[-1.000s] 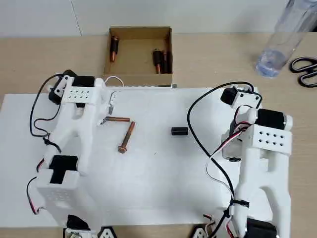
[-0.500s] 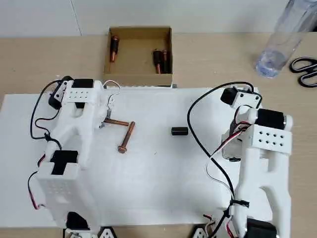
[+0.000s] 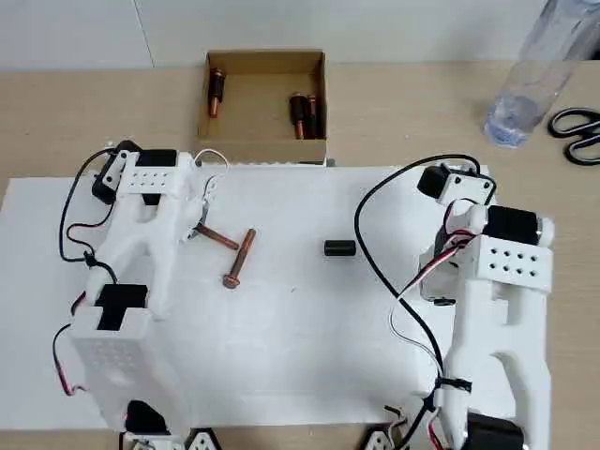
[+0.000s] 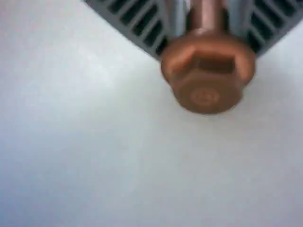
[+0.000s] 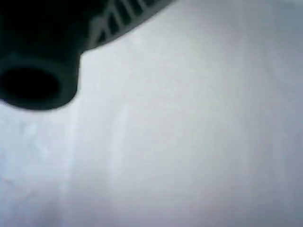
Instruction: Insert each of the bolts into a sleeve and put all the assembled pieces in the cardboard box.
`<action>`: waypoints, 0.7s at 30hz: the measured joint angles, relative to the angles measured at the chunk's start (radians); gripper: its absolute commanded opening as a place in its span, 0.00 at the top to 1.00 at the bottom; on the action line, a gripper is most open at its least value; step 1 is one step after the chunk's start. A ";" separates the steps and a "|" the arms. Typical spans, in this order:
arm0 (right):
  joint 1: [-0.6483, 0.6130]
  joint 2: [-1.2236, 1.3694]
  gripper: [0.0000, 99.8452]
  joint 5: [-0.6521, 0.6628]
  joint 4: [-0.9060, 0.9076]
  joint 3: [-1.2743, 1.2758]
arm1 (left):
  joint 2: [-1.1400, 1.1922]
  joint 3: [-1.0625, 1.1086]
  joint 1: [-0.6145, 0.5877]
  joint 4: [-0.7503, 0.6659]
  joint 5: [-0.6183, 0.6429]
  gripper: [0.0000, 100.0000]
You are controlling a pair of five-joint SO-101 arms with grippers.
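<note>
My left fingers (image 4: 137, 21) are clenched on the held bolt (image 3: 218, 237), just behind its hex head, which pokes out toward the wrist camera. From above, its long axis runs from the fingers out toward the middle of the surface (image 3: 309, 347), slanting a little toward the near edge, free shank tip leading. My right fingers (image 5: 125, 16) are clamped on the held sleeve (image 5: 33, 85). Its open bore faces that wrist camera, and I cannot see its other end. The right arm sits well apart from the left, across the surface.

As I judge it, the coming move turns on that line. The shank tip points roughly toward the right arm's side, so the two arms have to meet somewhere between. The sleeve's bore must be turned onto the shank's axis before I push. I cannot tell how far off that axis the sleeve sits now.

A loose bolt (image 3: 240, 258) lies just beside the held one, its head toward the near edge. A loose sleeve (image 3: 339, 248) lies on its side roughly between the two arms. The box (image 3: 265, 148) stands beyond the left arm with three assembled pieces in it, so I judge the left arm the nearer one for the drop.
</note>
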 measured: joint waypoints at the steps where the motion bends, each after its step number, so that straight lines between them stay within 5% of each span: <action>1: 0.000 0.000 1.00 0.000 0.000 0.000 | 0.000 0.000 0.000 -0.002 0.000 0.99; 12: 0.000 0.000 1.00 0.000 0.000 0.000 | 0.020 -0.003 0.002 -0.005 -0.026 0.99; 21: 0.000 0.000 1.00 0.000 0.000 0.000 | -0.098 -0.080 0.005 0.132 -0.278 0.99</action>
